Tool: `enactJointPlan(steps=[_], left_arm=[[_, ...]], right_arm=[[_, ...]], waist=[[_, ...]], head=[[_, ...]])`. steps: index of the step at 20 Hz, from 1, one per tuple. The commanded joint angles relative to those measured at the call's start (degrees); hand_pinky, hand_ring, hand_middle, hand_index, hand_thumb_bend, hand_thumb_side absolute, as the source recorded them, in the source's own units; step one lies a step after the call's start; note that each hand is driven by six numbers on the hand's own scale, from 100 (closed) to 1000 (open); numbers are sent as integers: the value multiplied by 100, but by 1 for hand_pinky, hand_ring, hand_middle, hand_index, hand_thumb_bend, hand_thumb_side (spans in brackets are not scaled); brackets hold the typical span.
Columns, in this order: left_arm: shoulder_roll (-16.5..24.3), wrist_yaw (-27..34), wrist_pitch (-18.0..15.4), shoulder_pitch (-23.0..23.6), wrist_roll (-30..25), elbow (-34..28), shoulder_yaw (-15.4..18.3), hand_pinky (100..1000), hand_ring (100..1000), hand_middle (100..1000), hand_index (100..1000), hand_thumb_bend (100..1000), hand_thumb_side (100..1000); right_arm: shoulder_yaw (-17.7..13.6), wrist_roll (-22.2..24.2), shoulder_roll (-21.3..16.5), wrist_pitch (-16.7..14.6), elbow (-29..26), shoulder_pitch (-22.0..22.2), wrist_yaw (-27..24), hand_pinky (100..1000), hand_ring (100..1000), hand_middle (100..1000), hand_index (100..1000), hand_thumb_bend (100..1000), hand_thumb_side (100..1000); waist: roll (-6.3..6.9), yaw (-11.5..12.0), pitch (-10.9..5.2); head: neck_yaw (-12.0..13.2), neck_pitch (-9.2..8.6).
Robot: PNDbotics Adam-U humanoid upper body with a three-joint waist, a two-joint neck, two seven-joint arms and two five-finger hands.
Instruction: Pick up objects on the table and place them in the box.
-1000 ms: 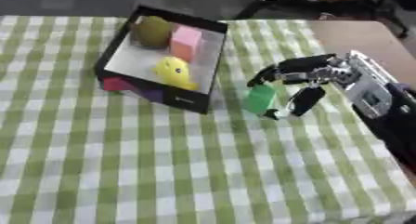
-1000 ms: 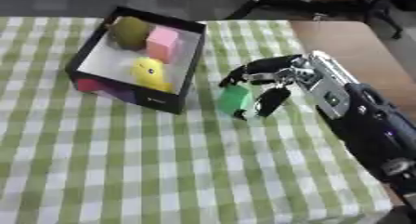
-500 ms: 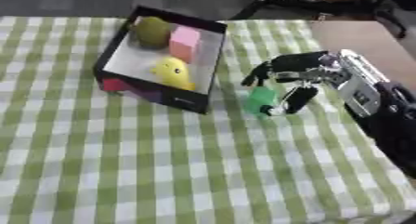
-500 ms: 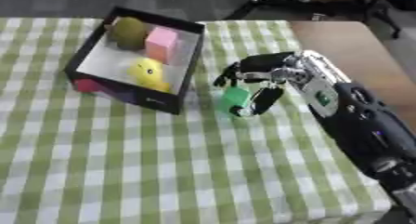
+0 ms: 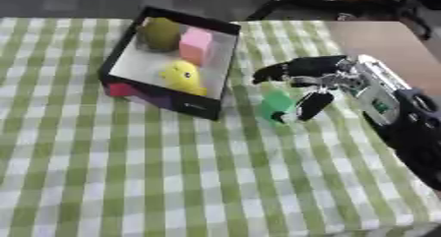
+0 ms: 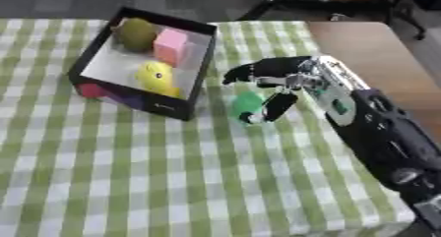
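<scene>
A: Item one, the box (image 5: 226,59). Black walls, pale floor, set askew on the green checked cloth (image 5: 112,172), far left of centre. Contents: an olive-green rounded object (image 5: 160,33) in the far corner, a pink block (image 5: 196,45) beside it, a yellow duck-like toy (image 5: 182,76) toward the near wall.

B: Item two?

A: The green block (image 5: 277,104), on the cloth just beside the box's near right corner, apart from the wall. Only piece seen outside the box.

B: Right hand (image 5: 331,76)?

A: Enters from the right. Fingers arch over the block toward the box; the thumb (image 5: 310,104) drops down on the block's right side, at or just touching it. Open about the piece, not closed on it. Block appears to rest on the cloth.

B: Left hand?

A: Not shown in either view.

B: Step in hand, then?

A: By my reading, securing the green block. Recommended handling: seat thumb and fingers on opposite faces before raising; lift straight up until it clears the near wall; carry left over the bare floor between duck and right wall; release low, so it does not bounce out or knock the wall.
</scene>
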Motion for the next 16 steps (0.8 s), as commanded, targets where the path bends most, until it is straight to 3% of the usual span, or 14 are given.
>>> enactJointPlan(steps=[1,11,16], left_arm=[[54,15,-8,-42,-3,-76,18,648,608,624,916,118,1000],[54,14,-8,-44,-4,-78,19,648,607,624,917,118,1000],[51,17,-7,-42,-4,-78,18,648,607,624,917,118,1000]], right_arm=[[-87,-198,-110,30,-78,-47,62,920,986,1000,1000,263,542],[-57,-199,-111,-58,15,-38,139,915,976,994,1000,260,553],[-34,74,-114,-161,113,-13,156,903,956,979,1000,253,542]], waist=[[76,4,-143],[78,1,-143],[79,-2,-144]], head=[[-19,-11],[-36,-11],[-58,-11]])
